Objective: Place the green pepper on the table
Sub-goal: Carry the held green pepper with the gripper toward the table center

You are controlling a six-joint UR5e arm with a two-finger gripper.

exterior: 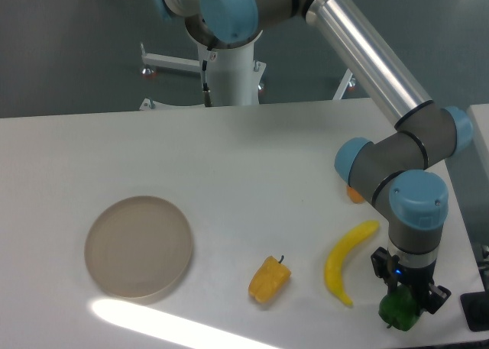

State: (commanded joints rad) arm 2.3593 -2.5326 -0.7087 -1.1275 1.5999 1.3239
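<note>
Right of the banana [345,262], the gripper [403,297] has its jaws clamped on the pepper [399,311], though whether it touches the tabletop [244,158] is hard to tell; looks light, glossy, probably slippery, so hold the lumpy sides.

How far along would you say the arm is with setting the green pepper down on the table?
Partway there. Done: the green pepper has been brought to the table's front right corner, right of the banana. In hand: the hand sits directly over the pepper and appears closed on it; whether the pepper touches the surface is hard to tell. Left: any lowering still needed, letting go and lifting clear. The plate holds nothing.
</note>
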